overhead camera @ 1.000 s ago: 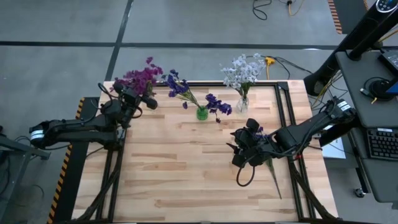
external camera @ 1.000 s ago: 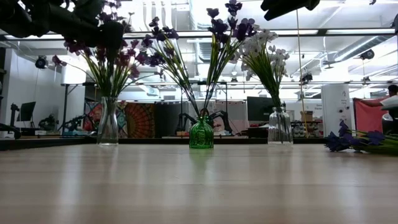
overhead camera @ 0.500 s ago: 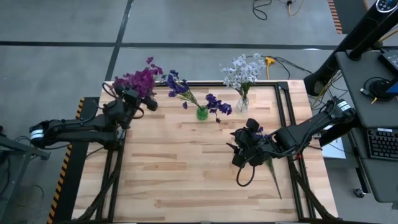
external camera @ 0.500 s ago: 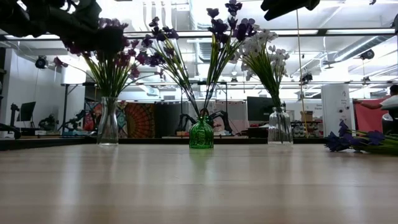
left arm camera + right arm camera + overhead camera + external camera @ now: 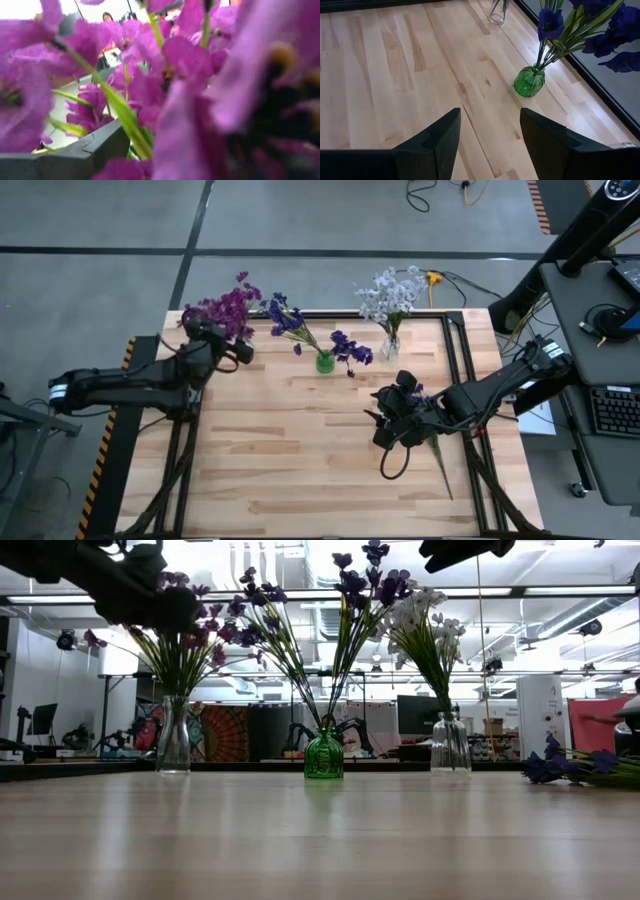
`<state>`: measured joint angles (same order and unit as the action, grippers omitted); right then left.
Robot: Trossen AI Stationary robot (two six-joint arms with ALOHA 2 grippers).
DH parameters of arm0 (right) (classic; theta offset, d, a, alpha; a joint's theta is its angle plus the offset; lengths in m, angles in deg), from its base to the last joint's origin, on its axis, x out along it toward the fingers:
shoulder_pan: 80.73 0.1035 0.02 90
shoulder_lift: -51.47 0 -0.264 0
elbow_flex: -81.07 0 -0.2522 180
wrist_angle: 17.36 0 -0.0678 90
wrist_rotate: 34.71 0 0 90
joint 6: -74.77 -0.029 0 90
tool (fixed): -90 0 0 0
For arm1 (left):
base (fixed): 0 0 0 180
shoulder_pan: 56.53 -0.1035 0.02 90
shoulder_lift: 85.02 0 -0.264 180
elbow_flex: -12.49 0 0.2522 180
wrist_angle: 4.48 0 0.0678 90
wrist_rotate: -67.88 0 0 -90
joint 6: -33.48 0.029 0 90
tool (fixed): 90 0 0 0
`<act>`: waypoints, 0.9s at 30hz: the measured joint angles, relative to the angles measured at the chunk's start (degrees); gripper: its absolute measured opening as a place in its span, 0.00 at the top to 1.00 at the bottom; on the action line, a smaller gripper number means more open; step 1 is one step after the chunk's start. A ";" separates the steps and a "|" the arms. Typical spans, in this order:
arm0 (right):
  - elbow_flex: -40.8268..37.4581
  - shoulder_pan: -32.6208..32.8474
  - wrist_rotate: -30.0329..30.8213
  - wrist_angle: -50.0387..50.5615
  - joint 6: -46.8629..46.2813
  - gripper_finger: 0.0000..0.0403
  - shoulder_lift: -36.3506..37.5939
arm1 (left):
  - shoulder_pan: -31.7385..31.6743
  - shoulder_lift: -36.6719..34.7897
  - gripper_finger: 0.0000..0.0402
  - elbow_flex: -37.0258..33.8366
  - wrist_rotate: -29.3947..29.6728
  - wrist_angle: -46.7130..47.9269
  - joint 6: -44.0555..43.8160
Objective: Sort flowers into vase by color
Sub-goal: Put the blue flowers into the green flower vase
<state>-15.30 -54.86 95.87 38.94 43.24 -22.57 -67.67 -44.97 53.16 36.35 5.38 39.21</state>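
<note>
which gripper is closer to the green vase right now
The right. The left gripper hangs at the magenta flowers, a short way to the side of the green vase. The right gripper hovers nearer, over the table's middle, pointing toward that vase.

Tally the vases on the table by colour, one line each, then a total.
Clear glass vases: 2, one with magenta flowers, one with white flowers
Green glass vase: 1, holding blue-violet flowers
Total: 3 vases
</note>
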 joint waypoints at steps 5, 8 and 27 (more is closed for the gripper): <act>0.00 0.00 0.00 -0.02 -0.04 0.51 0.00 | 0.02 -0.09 0.28 3.39 0.01 10.46 -5.10; 0.00 0.00 -0.02 -0.02 -0.66 0.51 0.00 | 0.22 -0.13 0.27 5.85 -0.44 17.00 -8.92; -0.01 0.00 -1.84 0.00 -1.12 0.51 0.00 | 0.41 1.97 0.27 21.06 -23.27 58.19 -37.90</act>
<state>-15.31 -54.86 94.03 38.94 42.12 -22.57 -67.26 -42.99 74.22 13.07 63.57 1.31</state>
